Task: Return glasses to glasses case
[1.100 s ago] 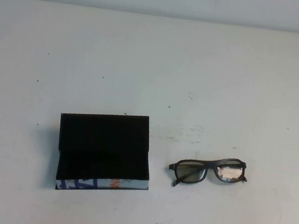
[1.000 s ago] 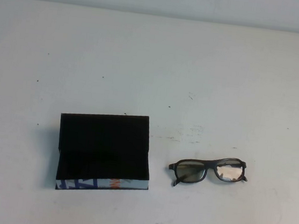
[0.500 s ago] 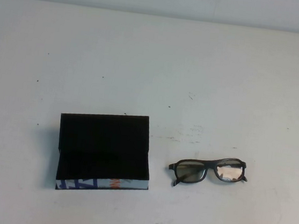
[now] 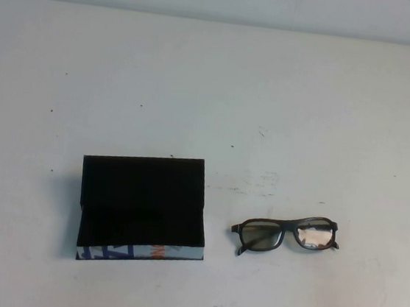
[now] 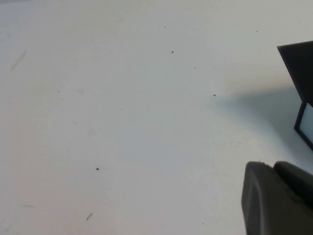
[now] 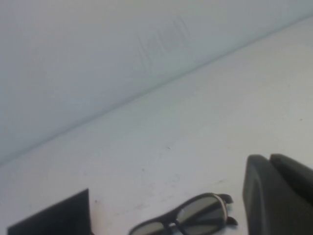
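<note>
Centrally on the white tabletop (image 4: 285,96) sits the glasses case (image 4: 142,207), taken here as the landmark: a black rectangular box, lid flap folded back and standing open away from the robot, dark interior exposed. Its near front edge is white with blue and orange print. Nothing lies inside it that can be made out.

Glasses (image 4: 285,234) lie flat on the tabletop to the right of the case, apart from it, roughly level with the case's near half. Black plastic frame, rectangular lenses with a slight tint; the lens farther from the case catches a pale reflection. Thin black arms, apparently folded behind the frame. Frame front runs roughly parallel to the case's front edge, slightly skewed.

Left tool (image 5: 279,198): only a dark edge of it shows in the left wrist view, above bare tabletop left of the case, whose corner (image 5: 301,83) is visible. It is pressed together.

Right tool (image 6: 276,196): pressed together, empty, hanging off to the right of the case, beyond the glasses (image 6: 183,218), touching neither.
</note>
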Robot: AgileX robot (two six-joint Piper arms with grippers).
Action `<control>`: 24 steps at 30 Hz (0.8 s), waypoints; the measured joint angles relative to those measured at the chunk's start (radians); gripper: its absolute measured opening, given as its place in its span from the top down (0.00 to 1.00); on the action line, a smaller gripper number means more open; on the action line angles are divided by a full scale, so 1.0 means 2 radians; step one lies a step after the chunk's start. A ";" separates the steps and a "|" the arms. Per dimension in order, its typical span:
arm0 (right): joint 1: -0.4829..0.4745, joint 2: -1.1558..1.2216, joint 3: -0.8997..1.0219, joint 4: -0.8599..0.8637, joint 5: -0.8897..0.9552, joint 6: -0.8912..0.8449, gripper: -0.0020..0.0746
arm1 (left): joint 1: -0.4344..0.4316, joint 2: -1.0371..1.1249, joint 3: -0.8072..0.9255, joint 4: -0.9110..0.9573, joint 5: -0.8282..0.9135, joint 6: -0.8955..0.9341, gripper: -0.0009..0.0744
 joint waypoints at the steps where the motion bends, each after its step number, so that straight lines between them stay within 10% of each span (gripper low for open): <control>1: 0.000 0.000 0.000 0.020 -0.005 0.000 0.99 | 0.000 0.000 0.000 0.000 0.000 0.000 0.99; 9: 0.000 0.004 -0.014 0.102 0.015 0.000 0.99 | 0.000 0.000 0.000 0.000 0.000 0.000 0.99; 24: 0.000 0.393 -0.304 -0.038 0.416 -0.067 0.99 | 0.000 0.000 0.000 0.000 0.000 0.000 0.99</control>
